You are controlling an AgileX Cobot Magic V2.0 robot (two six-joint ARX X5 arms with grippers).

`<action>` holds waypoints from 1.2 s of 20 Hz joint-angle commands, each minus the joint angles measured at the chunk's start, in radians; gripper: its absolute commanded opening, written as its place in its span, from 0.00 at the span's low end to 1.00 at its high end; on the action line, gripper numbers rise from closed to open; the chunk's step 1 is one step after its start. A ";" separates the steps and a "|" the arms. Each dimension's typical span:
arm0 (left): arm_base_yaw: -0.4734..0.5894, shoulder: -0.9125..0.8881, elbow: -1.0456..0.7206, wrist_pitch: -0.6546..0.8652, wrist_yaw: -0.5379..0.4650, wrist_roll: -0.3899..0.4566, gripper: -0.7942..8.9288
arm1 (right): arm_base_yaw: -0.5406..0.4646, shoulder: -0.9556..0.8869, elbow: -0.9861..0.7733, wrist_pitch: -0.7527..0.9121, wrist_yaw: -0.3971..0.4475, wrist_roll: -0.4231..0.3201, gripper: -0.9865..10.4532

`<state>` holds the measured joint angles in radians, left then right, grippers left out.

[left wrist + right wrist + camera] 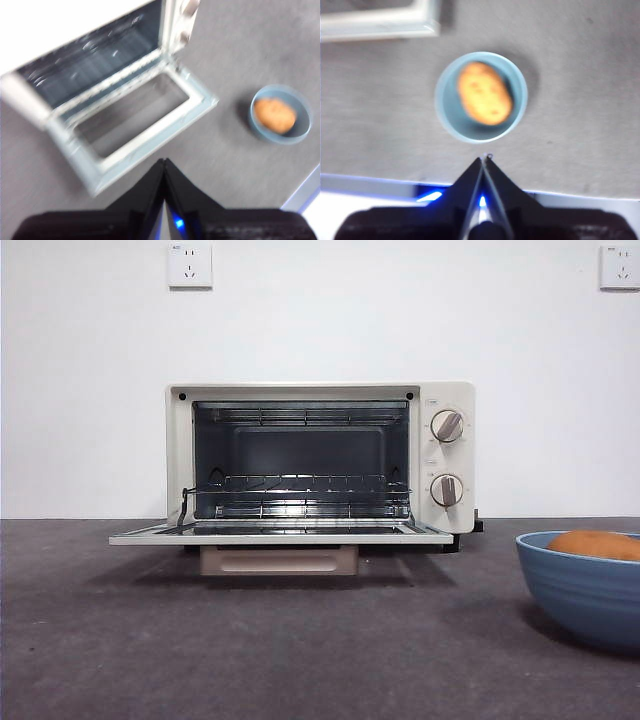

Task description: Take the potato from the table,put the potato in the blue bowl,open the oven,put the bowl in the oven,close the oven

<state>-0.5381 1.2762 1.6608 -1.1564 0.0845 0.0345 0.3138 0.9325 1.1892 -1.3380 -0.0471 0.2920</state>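
Right now your oven (pixel 320 462) stands with its door (pixel 280 533) dropped flat over the table (pixel 250 650), and the potato (pixel 484 93) lies inside the blue bowl (pixel 448 107), well apart from that door. Your left gripper (pixel 164 162) and right gripper (pixel 483 160) both hang above the table with jaws pressed together, holding nothing, the right one over the bowl's near side.

My table (pixel 150 640) is a dark grey matte top. Far back at its centre stands the oven (pixel 320 455), door dropped flat toward me. Near the right edge sits the blue bowl (pixel 580 590).
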 commanded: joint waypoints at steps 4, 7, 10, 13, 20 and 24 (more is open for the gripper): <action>-0.004 -0.136 -0.005 -0.089 -0.082 0.022 0.08 | -0.001 0.180 -0.044 0.127 0.013 0.014 0.34; -0.003 -0.201 -0.005 -0.154 -0.134 0.019 0.08 | -0.021 0.214 -0.140 0.206 0.015 0.050 0.34; -0.003 -0.266 -0.005 -0.161 -0.137 0.010 0.08 | -0.060 0.217 -0.277 0.275 -0.023 0.119 0.34; -0.003 -0.325 -0.005 -0.161 -0.137 -0.005 0.08 | -0.095 0.217 -0.357 0.306 -0.106 0.168 0.34; -0.003 -0.397 -0.005 -0.161 -0.138 -0.005 0.08 | -0.100 0.217 -0.360 0.298 -0.080 0.219 0.33; -0.003 -0.412 -0.005 -0.161 -0.138 -0.005 0.08 | -0.106 0.225 -0.365 0.306 -0.029 0.236 0.33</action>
<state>-0.5381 0.8715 1.6608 -1.3228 -0.0502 0.0334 0.2085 1.1503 0.8337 -1.0367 -0.0792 0.5121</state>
